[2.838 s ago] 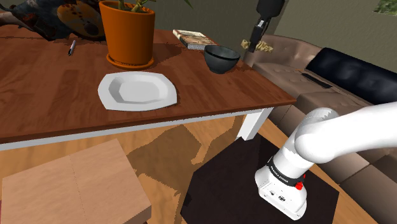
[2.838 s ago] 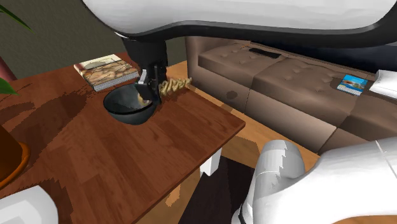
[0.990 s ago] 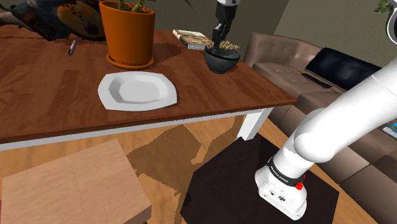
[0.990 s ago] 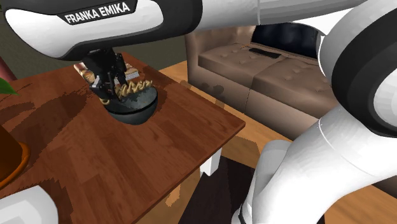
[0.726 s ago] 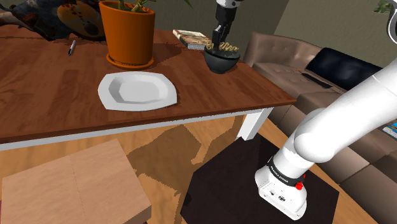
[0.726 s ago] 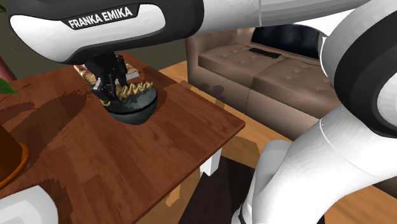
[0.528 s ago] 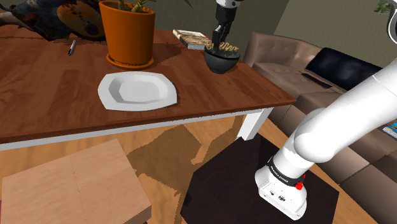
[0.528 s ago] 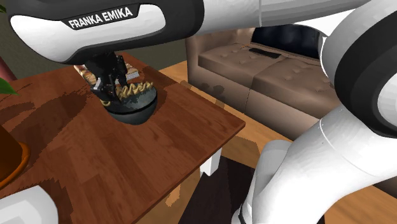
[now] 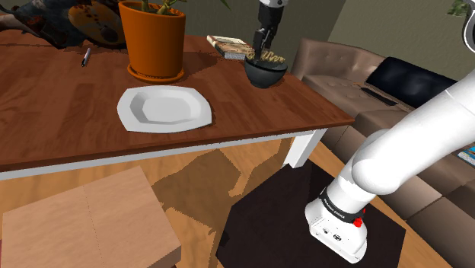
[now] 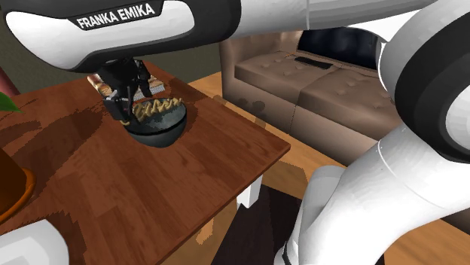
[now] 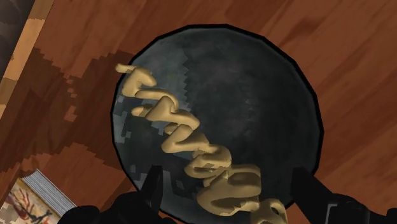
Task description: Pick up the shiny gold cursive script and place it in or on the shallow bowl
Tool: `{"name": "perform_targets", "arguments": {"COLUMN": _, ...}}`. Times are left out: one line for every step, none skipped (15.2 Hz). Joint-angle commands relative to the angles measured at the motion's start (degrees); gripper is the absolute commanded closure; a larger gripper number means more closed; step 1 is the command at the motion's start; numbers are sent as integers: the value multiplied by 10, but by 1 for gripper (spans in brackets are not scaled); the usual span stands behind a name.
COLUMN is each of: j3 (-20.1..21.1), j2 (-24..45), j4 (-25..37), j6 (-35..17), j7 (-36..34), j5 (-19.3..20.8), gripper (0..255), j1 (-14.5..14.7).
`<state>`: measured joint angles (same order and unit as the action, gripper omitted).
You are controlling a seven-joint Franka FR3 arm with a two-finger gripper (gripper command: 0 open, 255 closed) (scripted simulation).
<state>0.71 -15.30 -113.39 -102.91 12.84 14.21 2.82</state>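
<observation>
The gold cursive script (image 11: 191,143) lies across the inside of the dark shallow bowl (image 11: 267,102), one end leaning on the rim. My gripper (image 11: 229,191) hangs just above the bowl, open, its black fingers (image 11: 153,184) standing apart on either side of the script's near end without touching it. In the shoulder view the gripper (image 9: 263,47) points down over the bowl (image 9: 266,74) at the table's far right, with the script (image 9: 270,58) showing at the rim. The second exterior view shows the script (image 10: 157,108) resting in the bowl (image 10: 158,134) beside the gripper (image 10: 128,105).
On the wooden table (image 9: 68,114) stand an orange plant pot (image 9: 154,38), a white plate (image 9: 164,106), a book (image 9: 231,46) behind the bowl and a pen (image 9: 86,57). A brown sofa (image 9: 396,91) lies past the table's right edge. A pale wooden box (image 9: 84,221) sits on the floor.
The fingers have parted and let go of the script, which has settled into the bowl. The hand has lifted slightly; the arm otherwise holds its place.
</observation>
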Motion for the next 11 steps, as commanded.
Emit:
{"name": "perform_targets", "arguments": {"j3": 4, "j2": -1, "j4": 26, "j6": 29, "j7": 1, "j5": -2, "gripper": 0, "j1": 2}}
{"name": "perform_targets", "arguments": {"j3": 7, "j2": 0, "j4": 46, "j6": 48, "j7": 2, "j5": -3, "gripper": 0, "j1": 4}}
{"name": "perform_targets", "arguments": {"j3": 9, "j2": 1, "j4": 62, "j6": 63, "j7": 2, "j5": -4, "gripper": 0, "j1": 5}}
{"name": "perform_targets", "arguments": {"j3": 9, "j2": 1, "j4": 62, "j6": 63, "j7": 2, "j5": -4, "gripper": 0, "j1": 5}}
{"name": "perform_targets", "arguments": {"j3": 9, "j2": 1, "j4": 62, "j6": 63, "j7": 2, "j5": -4, "gripper": 0, "j1": 5}}
{"name": "perform_targets", "arguments": {"j3": 9, "j2": 1, "j4": 62, "j6": 63, "j7": 2, "j5": -4, "gripper": 0, "j1": 5}}
{"name": "perform_targets", "arguments": {"j3": 9, "j2": 1, "j4": 62, "j6": 63, "j7": 2, "j5": -4, "gripper": 0, "j1": 5}}
{"name": "perform_targets", "arguments": {"j3": 9, "j2": 1, "j4": 62, "j6": 63, "j7": 2, "j5": -4, "gripper": 0, "j1": 5}}
{"name": "perform_targets", "arguments": {"j3": 9, "j2": 1, "j4": 62, "j6": 63, "j7": 2, "j5": -4, "gripper": 0, "j1": 5}}
{"name": "perform_targets", "arguments": {"j3": 9, "j2": 1, "j4": 62, "j6": 63, "j7": 2, "j5": -4, "gripper": 0, "j1": 5}}
{"name": "perform_targets", "arguments": {"j3": 9, "j2": 1, "j4": 62, "j6": 63, "j7": 2, "j5": -4, "gripper": 0, "j1": 5}}
